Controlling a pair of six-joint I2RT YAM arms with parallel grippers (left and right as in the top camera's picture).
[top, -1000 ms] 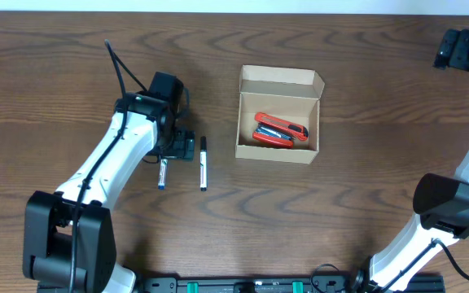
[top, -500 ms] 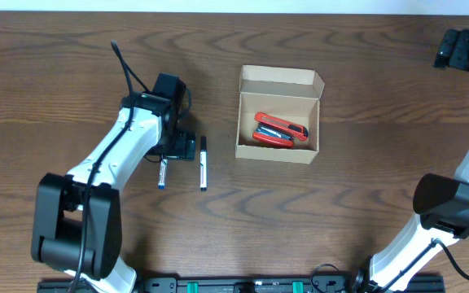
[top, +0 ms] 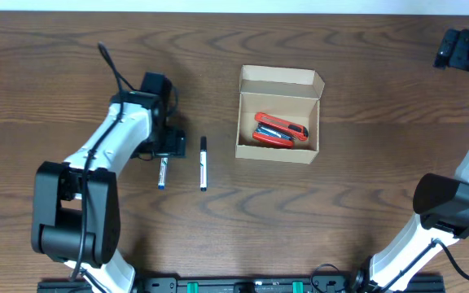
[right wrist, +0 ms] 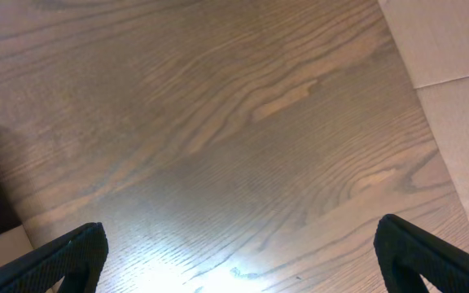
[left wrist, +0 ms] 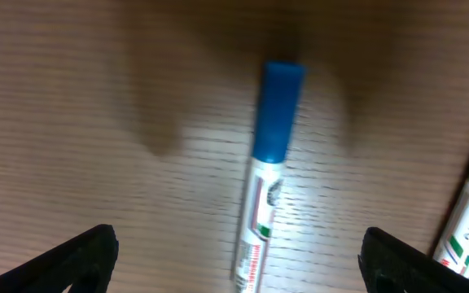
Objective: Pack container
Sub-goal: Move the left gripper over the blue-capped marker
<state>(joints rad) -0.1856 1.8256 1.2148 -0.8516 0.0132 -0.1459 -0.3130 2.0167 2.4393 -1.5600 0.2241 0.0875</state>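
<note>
One container (top: pixel 276 154) sits on the table (top: pixel 365 195), slightly right of the middle in the overhead view. It is a tan cardboard box with its mouth facing up. Its flap lid is folded back along the far edge, so box and flap together run from near to far. The body alone looks almost as wide as it is deep, and I cannot name a clear long axis for it. Inside lie what look like two red things (top: pixel 280 131), set crosswise and a little slanted.

Two markers lie to the left of the box, side by side and apart, both running near to far. The black-capped marker (top: pixel 203 163) is closer to the box. The blue-capped marker (top: pixel 163 173) is further left.

There are two arms. The left arm reaches from its base at the near left edge up toward the middle, its wrist bent down over the blue-capped marker. The left gripper (left wrist: pixel 243 256) is spread wide, a finger on either side of that marker and not touching it.

The right arm rises along the right edge to the far corner, well apart from the box. The right gripper (right wrist: pixel 247 252) is spread wide over bare wood and holds nothing.
</note>
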